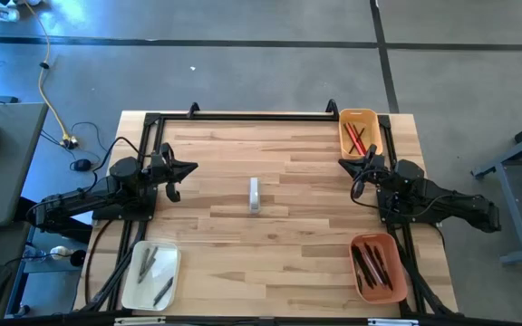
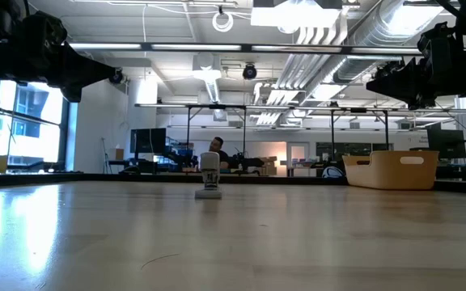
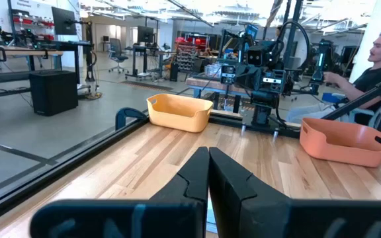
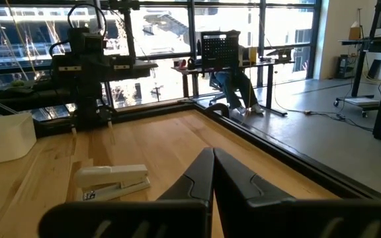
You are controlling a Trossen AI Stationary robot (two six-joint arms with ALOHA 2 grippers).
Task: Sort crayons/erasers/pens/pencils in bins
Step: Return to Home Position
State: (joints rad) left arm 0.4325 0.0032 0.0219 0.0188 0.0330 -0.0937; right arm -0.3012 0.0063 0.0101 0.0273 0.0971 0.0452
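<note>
Nearest to me on the table [image 1: 288,249], at the near left of the stapler [image 1: 255,195], I have the cream-white bin [image 1: 139,295] with a few short grey pieces [image 1: 145,261] lying in it, too small for me to name; at the near right of the stapler sits the orange bin [image 1: 374,238], and the dark pens [image 1: 370,265] lie inside it in a loose bundle; moving up the board, the stapler itself lies alone, with bare wood all round it; well to the left of the stapler, about level with it, the left gripper [image 1: 188,167] hangs above the wood with its fingers pressed together on nothing, tips pointing toward the stapler; well to the right of the stapler, a touch farther back, the right gripper [image 1: 344,164] mirrors it, fingers likewise closed flat against each other and empty, raised off the table; from the low camera both arms show only as dark bulk at the upper corners, high over the stapler; farther on, at the far right of the stapler, the yellow bin [image 1: 359,113] stands in the table's corner just beyond the right gripper, and the pencils [image 1: 357,140] lie inside it, red ones plain to see, the rest I cannot separate; past the stapler and beyond the table's far edge, a person [image 2: 216,146] sits among desks and screens in the room.
</note>
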